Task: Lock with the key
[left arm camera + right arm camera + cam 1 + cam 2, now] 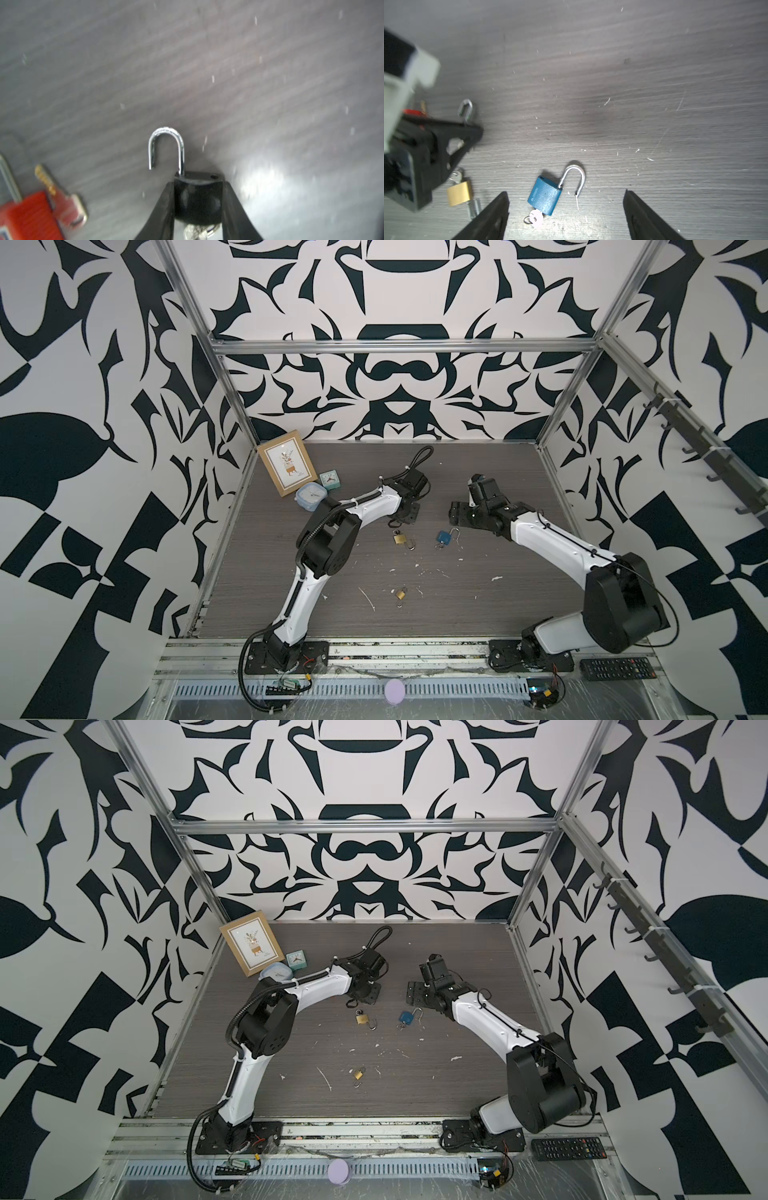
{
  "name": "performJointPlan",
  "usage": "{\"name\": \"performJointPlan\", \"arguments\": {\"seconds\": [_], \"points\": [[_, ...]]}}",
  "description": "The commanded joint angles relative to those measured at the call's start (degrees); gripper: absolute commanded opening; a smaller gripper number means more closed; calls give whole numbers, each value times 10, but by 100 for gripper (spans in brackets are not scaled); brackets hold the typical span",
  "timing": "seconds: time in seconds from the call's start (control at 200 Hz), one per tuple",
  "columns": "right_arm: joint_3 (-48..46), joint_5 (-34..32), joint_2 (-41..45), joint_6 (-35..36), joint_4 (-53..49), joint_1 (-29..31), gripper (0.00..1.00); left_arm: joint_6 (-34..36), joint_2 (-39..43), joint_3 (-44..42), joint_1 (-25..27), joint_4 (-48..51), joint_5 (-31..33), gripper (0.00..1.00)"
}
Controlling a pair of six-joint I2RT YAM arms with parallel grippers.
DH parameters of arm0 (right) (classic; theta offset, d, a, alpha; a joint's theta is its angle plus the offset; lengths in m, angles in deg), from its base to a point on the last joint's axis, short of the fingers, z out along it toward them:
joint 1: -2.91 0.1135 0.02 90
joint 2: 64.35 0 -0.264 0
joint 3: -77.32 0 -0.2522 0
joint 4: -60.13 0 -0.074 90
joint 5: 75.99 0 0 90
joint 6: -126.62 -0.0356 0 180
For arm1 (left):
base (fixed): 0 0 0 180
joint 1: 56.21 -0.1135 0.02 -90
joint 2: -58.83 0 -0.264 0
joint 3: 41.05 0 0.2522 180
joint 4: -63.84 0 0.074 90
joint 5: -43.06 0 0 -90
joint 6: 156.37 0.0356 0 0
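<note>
While pinching small black metal padlock (198, 199), hoop (166, 133) open & silver key (193, 231) in bottom, w/ left gripper (197, 184), hovers near blue metal padlock (546, 195). Holds right gripper (565, 192) spread wide over it.

Grey wood-grain bench (457, 614) flecked with white scuffs, bold black-and-white patterned walls (395, 281) behind and on both sides of the bench, aluminium frame bar (399, 346) above its far edge, dark hook rail (706, 452) on the wall right of the bench, framed picture (286, 462) leaning in its far-left corner, soft glare on the bench surface.
</note>
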Motion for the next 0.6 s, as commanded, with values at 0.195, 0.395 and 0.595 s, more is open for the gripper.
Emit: {"name": "performJointPlan", "arguments": {"seconds": [0.195, 0.395, 0.595], "points": [[53, 108, 92, -5, -6, -47, 90, 205, 230, -125, 2, -118, -108, 0], [59, 204, 126, 18, 7, -51, 91, 347, 342, -203, 2, -114, -182, 0], [51, 322, 140, 42, 35, -51, 91, 481, 465, -315, 3, -171, -279, 0]]}}
